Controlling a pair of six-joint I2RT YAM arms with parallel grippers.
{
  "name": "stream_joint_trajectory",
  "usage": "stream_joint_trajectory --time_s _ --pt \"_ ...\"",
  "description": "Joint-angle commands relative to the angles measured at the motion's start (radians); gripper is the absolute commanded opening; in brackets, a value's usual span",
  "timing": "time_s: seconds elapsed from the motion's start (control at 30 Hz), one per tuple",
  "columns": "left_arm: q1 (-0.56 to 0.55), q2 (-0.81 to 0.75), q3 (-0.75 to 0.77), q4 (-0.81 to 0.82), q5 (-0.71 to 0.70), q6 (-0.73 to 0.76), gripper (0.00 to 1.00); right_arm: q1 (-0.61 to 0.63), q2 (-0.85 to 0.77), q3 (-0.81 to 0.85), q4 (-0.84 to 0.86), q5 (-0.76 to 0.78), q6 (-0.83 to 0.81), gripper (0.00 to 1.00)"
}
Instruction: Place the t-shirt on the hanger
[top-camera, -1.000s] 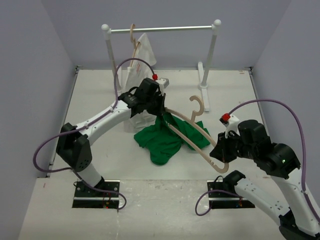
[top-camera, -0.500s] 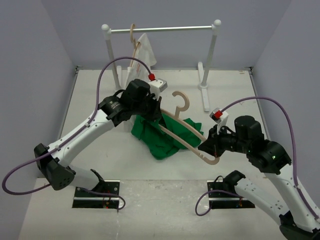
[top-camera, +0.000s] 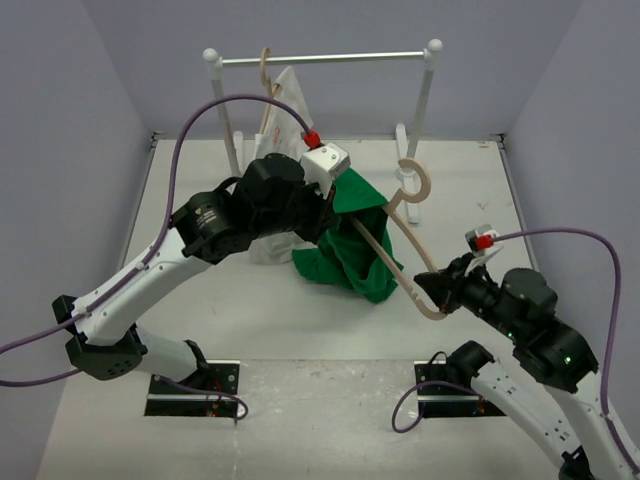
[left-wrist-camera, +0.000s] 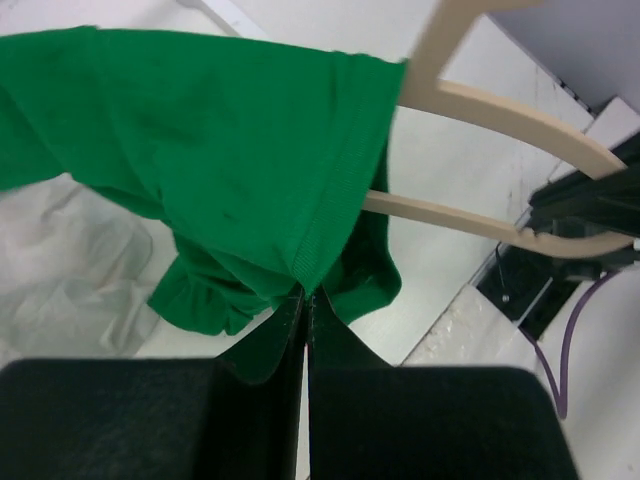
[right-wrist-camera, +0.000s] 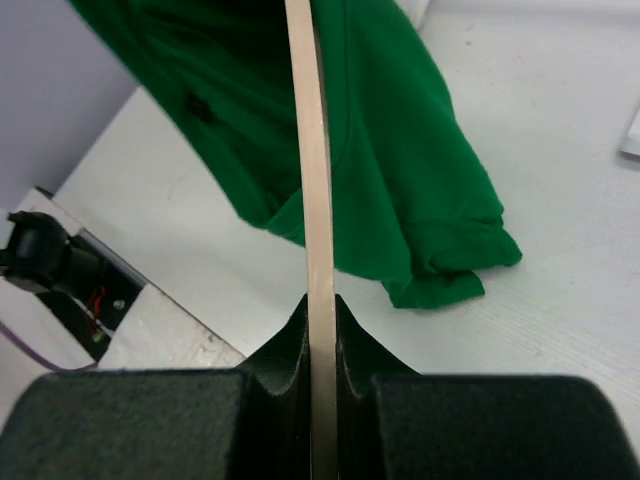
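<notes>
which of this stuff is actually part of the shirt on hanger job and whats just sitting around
Part of the job:
- green t-shirt, pinched in the left gripper
- light tan wooden clothes hanger, clamped in the right gripper

Just there:
- white clothes rack with a metal rail
- white garment hanging from that rail
- second wooden hanger under that garment

The middle is blocked: the shirt (top-camera: 360, 250) hangs bunched over the table (top-camera: 250, 310), and the hanger (top-camera: 395, 225) slants through it down to the right arm (top-camera: 520, 320); its hook sits close before the rack's right post (top-camera: 420, 120); the left arm (top-camera: 160, 265) bars the left side, its cable (top-camera: 215, 108) looping high; a white cloth (left-wrist-camera: 60, 280) lies beneath; a white garment (top-camera: 288, 95) fills the rail's (top-camera: 340, 58) left end; open table lies at the right rear and in front of the shirt.
</notes>
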Motion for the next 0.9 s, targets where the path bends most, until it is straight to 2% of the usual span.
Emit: stream_joint_trajectory --time_s 0.0,0.03,0.1,0.17,0.27,0.37,0.43,0.5,0.6,0.67,0.7,0.77,0.87 --pt "-0.002 0.101 0.182 -0.003 -0.144 -0.009 0.0 -0.003 -0.095 0.045 0.007 -0.094 0.05 0.0" --pt "-0.002 0.108 0.191 -0.002 -0.151 -0.009 0.0 -0.002 -0.099 0.046 0.009 -0.112 0.049 0.0" --pt "-0.001 0.21 0.332 -0.034 -0.175 -0.021 0.0 -0.004 -0.114 0.044 0.023 -0.265 0.028 0.0" --pt "-0.002 0.277 0.428 -0.065 -0.173 -0.027 0.0 -0.004 -0.099 0.055 -0.022 -0.266 0.006 0.0" --pt "-0.002 0.299 0.529 -0.074 -0.159 -0.03 0.0 -0.002 -0.055 0.054 -0.062 -0.232 -0.02 0.0" --pt "-0.002 0.276 0.507 -0.053 -0.113 -0.016 0.0 -0.004 -0.054 0.032 -0.015 -0.249 -0.025 0.0" --pt "-0.002 0.249 0.47 -0.051 -0.02 -0.002 0.0 -0.004 -0.062 0.023 0.058 -0.269 -0.046 0.0" --pt "-0.003 0.23 0.404 -0.046 0.094 0.012 0.0 -0.004 -0.081 0.006 0.123 -0.249 -0.038 0.0" --pt "-0.022 0.176 0.327 -0.033 0.132 0.014 0.0 -0.004 -0.113 -0.025 0.248 -0.184 -0.026 0.0" --pt "-0.036 0.145 0.249 0.004 0.192 0.015 0.0 -0.004 -0.104 -0.047 0.314 -0.207 -0.047 0.0" --pt "-0.039 0.125 0.232 0.017 0.244 0.023 0.0 -0.004 -0.078 -0.058 0.355 -0.283 -0.077 0.0" --pt "-0.041 0.107 0.24 0.012 0.29 0.036 0.0 -0.003 -0.029 -0.074 0.4 -0.397 -0.121 0.0" --pt "-0.041 0.11 0.32 -0.053 0.272 0.059 0.0 -0.002 -0.02 -0.102 0.442 -0.382 -0.112 0.0"
